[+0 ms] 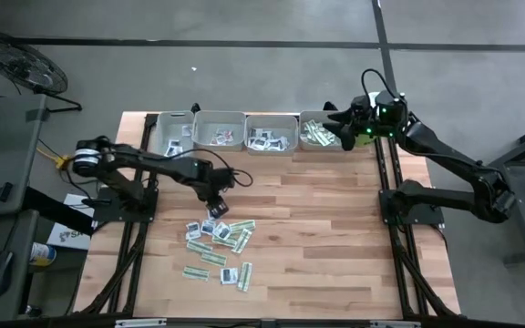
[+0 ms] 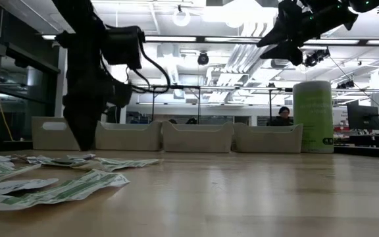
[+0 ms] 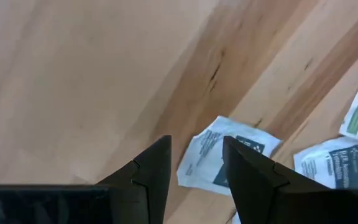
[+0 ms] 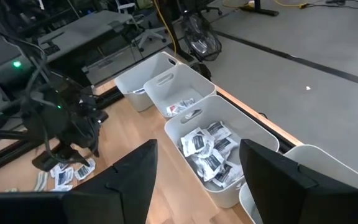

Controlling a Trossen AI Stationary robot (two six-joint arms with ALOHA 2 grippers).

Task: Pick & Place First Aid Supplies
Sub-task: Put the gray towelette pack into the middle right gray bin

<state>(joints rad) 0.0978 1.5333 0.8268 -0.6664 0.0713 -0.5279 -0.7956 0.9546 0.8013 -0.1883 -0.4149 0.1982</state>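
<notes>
Looking down from above, the left gripper [image 1: 215, 202] is hanging over the bench [image 1: 335, 237] at the edge of the scattered sachets [image 1: 219, 244] nearest the row of trays [image 1: 244, 132]; the right gripper [image 1: 343, 128] is waiting, fingers spread, above the tray at its own end.

Sitting at bench height, the left arm is reaching down behind the sachets [image 2: 58, 187].

Peering past the left fingers [image 3: 154, 168], parted and empty, one white sachet [image 3: 219, 155] is lying between them. Closing here is risking pinching only a corner, letting it slip.
</notes>
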